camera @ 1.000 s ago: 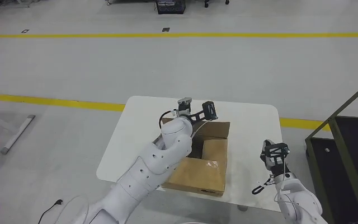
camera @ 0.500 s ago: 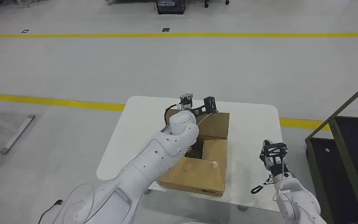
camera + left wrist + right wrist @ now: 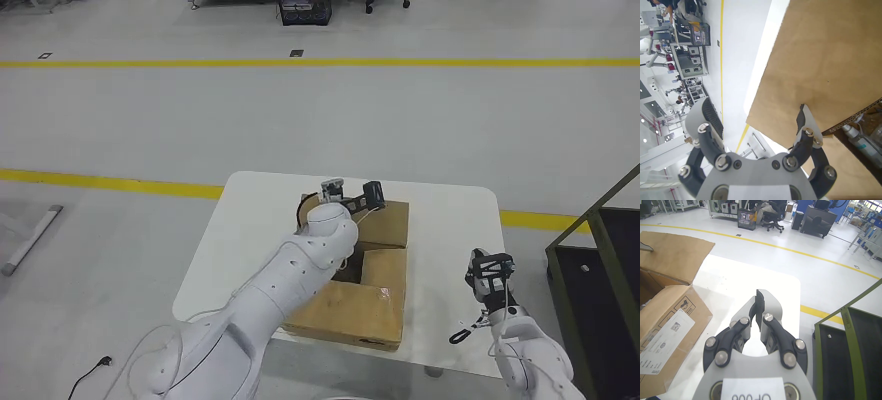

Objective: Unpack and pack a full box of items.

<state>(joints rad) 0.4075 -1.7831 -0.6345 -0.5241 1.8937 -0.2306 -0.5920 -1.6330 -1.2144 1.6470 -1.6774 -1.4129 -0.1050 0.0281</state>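
Note:
An open cardboard box point(image 3: 358, 285) stands mid-table, with several bottles point(image 3: 861, 144) lying inside. My left gripper point(image 3: 352, 192) is open at the box's far flap point(image 3: 819, 56); one fingertip point(image 3: 804, 117) rests against the flap's inner face and the other finger point(image 3: 712, 113) is out past the flap's edge. My right gripper point(image 3: 758, 298) is shut and holds nothing, low over the table beside the box's point(image 3: 668, 313) labelled side. In the top view the right gripper point(image 3: 490, 268) is near the table's right edge.
The white table point(image 3: 440, 215) has bare room right of the box and along its far edge. A green-framed rack point(image 3: 848, 332) stands on the floor just past the table's right side. The box's near flap point(image 3: 350, 310) lies partly over the opening.
My left gripper is still at about the same spot, and the far flap now leans further outward than one second ago. The right arm has not moved.

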